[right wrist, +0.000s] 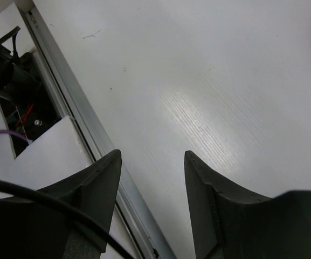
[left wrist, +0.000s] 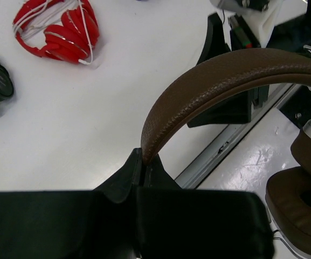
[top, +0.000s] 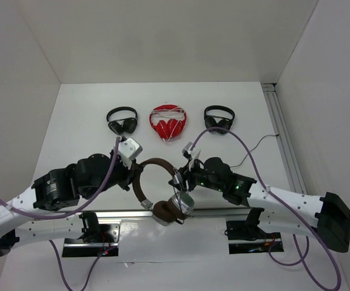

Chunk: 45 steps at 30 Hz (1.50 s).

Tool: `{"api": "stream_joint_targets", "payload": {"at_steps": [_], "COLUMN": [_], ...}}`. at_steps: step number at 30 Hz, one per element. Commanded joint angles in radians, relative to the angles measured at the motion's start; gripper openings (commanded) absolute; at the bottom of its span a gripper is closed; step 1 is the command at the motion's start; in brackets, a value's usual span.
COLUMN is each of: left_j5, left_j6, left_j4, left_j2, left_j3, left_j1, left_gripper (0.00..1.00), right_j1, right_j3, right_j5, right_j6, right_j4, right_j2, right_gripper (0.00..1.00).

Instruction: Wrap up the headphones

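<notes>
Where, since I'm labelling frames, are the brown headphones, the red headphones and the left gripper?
brown headphones (left wrist: 225, 75): left wrist view, headband leather.
red headphones (left wrist: 71, 27): left wrist view, ear cup.
left gripper (left wrist: 144, 162): left wrist view, between its fingertips.

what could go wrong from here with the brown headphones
The left gripper pinches only one side of the brown headband, so the dangling earcups might swing or slip out. They hang over the near rail, so a drop could land off the table. The right gripper is open and empty.
</notes>
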Motion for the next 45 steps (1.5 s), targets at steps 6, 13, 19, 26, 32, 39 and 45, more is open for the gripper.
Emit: {"api": "stream_joint_targets", "payload": {"at_steps": [6, 13, 19, 26, 32, 39, 45], "left_j5": [-0.243, -0.364, -0.513, -0.659, -0.806, -0.837, -0.678], "left_j6": [-0.268, -0.474, -0.678, -0.848, -1.153, -1.255, -0.985], "left_j4": [-0.030, -0.068, -0.130, -0.216, -0.461, -0.524, -0.313], "left_j2": [-0.021, -0.067, -0.076, -0.050, 0.044, 0.174, 0.275], "left_j3": [0.178, 0.224, 0.224, 0.224, 0.264, 0.323, 0.304], "left_j1": [-0.004, -0.004, -0.004, -0.004, -0.004, 0.082, 0.351], "left_gripper": [0.00, 0.00, 0.00, 0.00, 0.00, 0.00, 0.00], "right_j1": [-0.030, -0.103, -0.103, -0.073, 0.044, 0.206, 0.436], "right_j3": [-0.104, -0.180, -0.189, -0.200, -0.189, -0.167, -0.065], "right_j5": [0.052, -0.058, -0.135, -0.106, 0.024, 0.184, 0.310], "right_j6": [0.000, 0.059, 0.091, 0.100, 0.089, 0.111, 0.120], "right_j4": [0.255, 0.452, 0.601, 0.673, 0.556, 0.386, 0.164], "right_j2": [0.037, 0.139, 0.287, 0.390, 0.364, 0.238, 0.150], "right_gripper": [0.58, 0.56, 0.47, 0.01, 0.00, 0.00, 0.00]}}
